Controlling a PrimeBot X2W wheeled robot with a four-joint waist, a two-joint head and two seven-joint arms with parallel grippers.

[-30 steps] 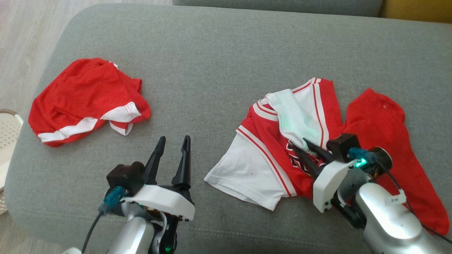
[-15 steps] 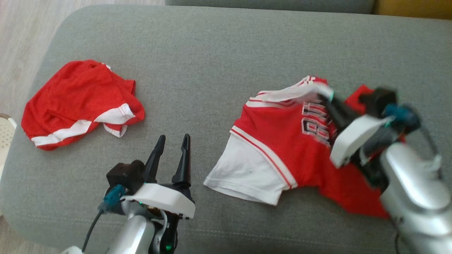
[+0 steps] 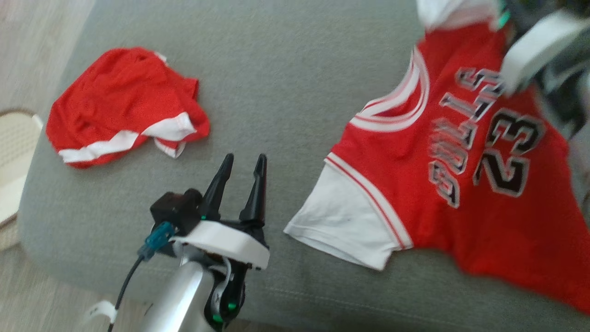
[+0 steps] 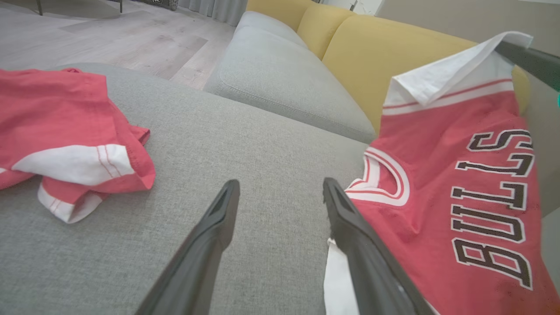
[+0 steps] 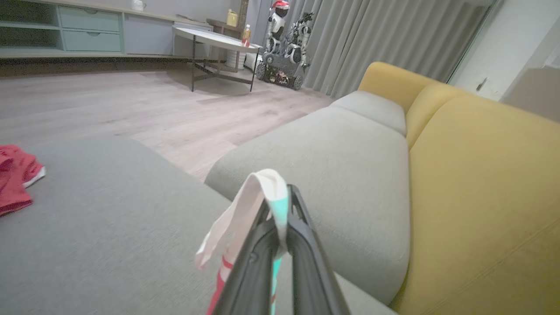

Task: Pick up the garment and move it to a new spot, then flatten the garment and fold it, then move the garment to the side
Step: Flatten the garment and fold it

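Observation:
The garment, a red jersey [image 3: 461, 175] with white sleeves and black lettering, hangs stretched from the top right down onto the grey cushion [image 3: 286, 69]. My right gripper [image 3: 502, 18] is raised at the top right, shut on the jersey's white sleeve edge [image 5: 249, 205]. In the right wrist view its fingers are pressed together on that fabric. The jersey [image 4: 459, 183] hangs to the right of my left gripper [image 4: 280, 186]. In the head view my left gripper [image 3: 244, 161] stands open and empty above the cushion's front, left of the lower white sleeve [image 3: 345, 226].
A second red and white garment [image 3: 124, 106] lies crumpled at the cushion's left. A pale wicker basket [image 3: 14, 157] stands on the floor beyond the left edge. A yellow sofa back [image 5: 481, 197] rises behind. Bare grey cushion lies between the two garments.
My right gripper closed on the jersey's white sleeve and lifted it up and away, so the jersey unfolded and its lettering shows. The head camera shifted. My left gripper stayed put.

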